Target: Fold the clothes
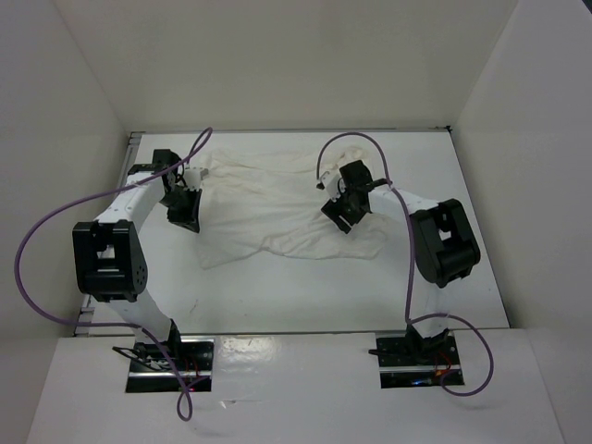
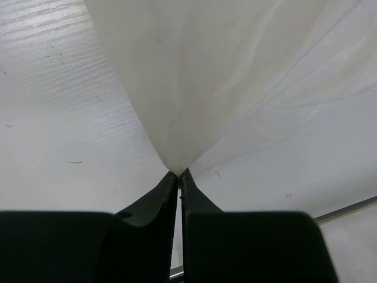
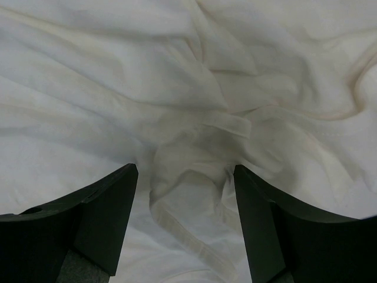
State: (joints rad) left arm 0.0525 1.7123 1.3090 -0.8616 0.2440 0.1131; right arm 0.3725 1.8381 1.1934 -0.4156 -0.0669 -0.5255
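Observation:
The clothes (image 1: 268, 199) are one wrinkled white garment spread across the far half of the table. My left gripper (image 1: 189, 220) is at the garment's left edge. In the left wrist view it (image 2: 178, 173) is shut on a pinched corner of the white cloth (image 2: 224, 76), which fans out taut from the fingertips. My right gripper (image 1: 342, 220) hangs over the garment's right part. In the right wrist view it (image 3: 185, 175) stands open just above the crumpled cloth (image 3: 177, 76), with a folded hem band (image 3: 188, 227) lying between the two black fingers (image 3: 115, 200).
White walls enclose the table on the left, back and right. Bare white tabletop (image 1: 305, 296) lies between the garment and the arm bases. Purple cables (image 1: 37, 231) loop beside each arm. A metal table edge (image 2: 347, 209) shows in the left wrist view.

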